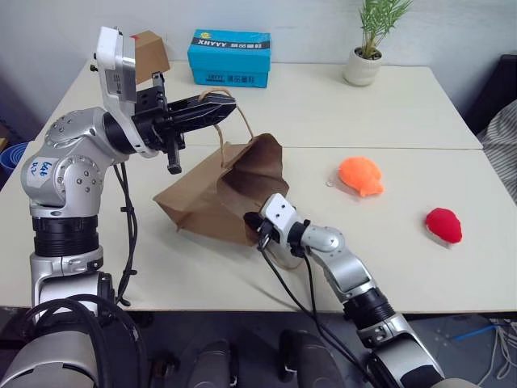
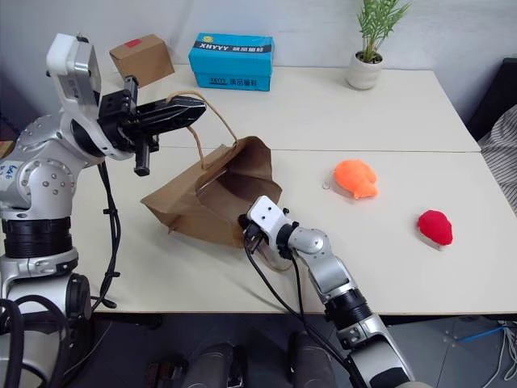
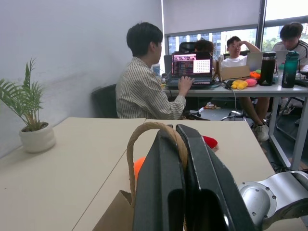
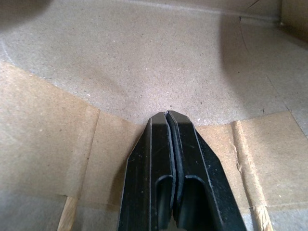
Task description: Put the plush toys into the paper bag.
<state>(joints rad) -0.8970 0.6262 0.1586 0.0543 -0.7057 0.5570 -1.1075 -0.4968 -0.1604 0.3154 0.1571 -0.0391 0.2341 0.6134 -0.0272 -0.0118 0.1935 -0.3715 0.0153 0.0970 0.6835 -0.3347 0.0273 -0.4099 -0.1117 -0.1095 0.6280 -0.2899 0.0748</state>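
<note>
The brown paper bag (image 1: 202, 198) lies tilted on the white table with its mouth facing right. My left gripper (image 1: 230, 105) is shut on its looped handle (image 3: 144, 127) and holds that side raised. At the lower rim of the bag's mouth my right gripper (image 2: 246, 234) is shut, and in the right wrist view its tips (image 4: 166, 113) lie on the folded paper rim inside the bag. The orange plush toy (image 1: 360, 175) sits on the table to the right of the bag. Further right, near the table's right edge, is the red plush toy (image 1: 443, 225).
At the back of the table stand a blue box (image 1: 229, 56), a small cardboard box (image 1: 150, 52) and a potted plant (image 1: 367, 48). The left wrist view shows people (image 3: 144, 86) seated at desks beyond the table.
</note>
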